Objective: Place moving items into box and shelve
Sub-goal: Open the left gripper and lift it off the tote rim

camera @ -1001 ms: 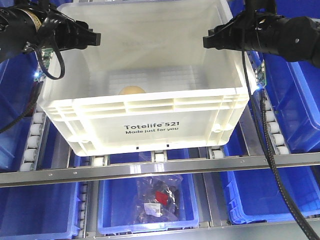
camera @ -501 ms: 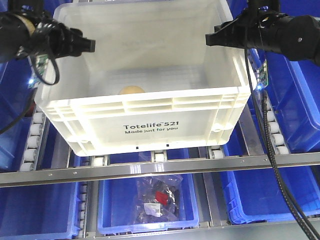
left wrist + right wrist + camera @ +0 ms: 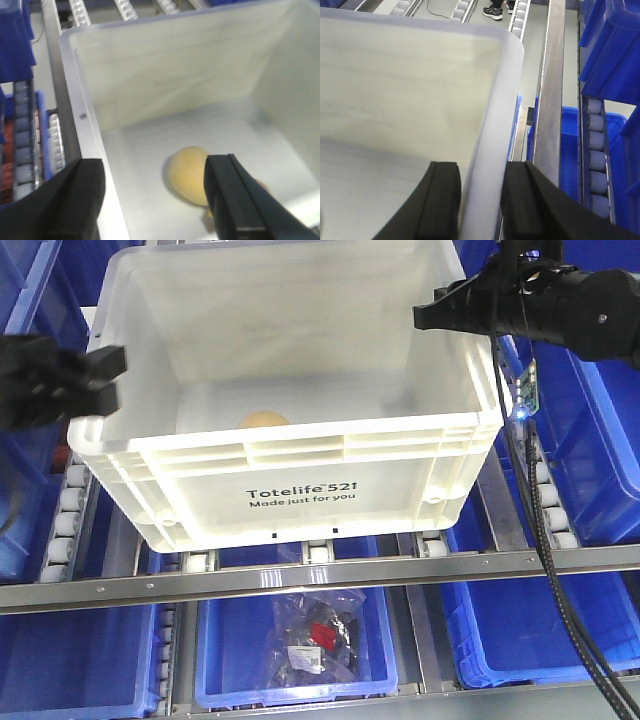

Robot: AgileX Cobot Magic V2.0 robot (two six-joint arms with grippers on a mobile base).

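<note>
a: one lump shows clearly in the box (image 3: pixel 290 390), the pale yellow-orange one (image 3: pixel 189 174), lying on its floor toward the front wall. a pinkish bit peeks from behind the left pincer's inner finger; i can't tell if it's the second item.

b: and the shelving?

a: seemingly nearly done. the crate rests on the roller shelf (image 3: pixel 318 553), its printed front near the shelf's front rail.

b: the pincers?

a: the left pincer (image 3: pixel 155 200) is spread wide and holds nothing, straddling the crate's left wall without touching it. the right pincer (image 3: pixel 480 192) has its fingers on either side of the right rim, close against it; whether it truly clamps, i can't tell.

b: other containers?

a: a blue bin (image 3: pixel 295 645) below holds bagged dark parts with something red. more blue bins flank the crate, contents hidden.
</note>
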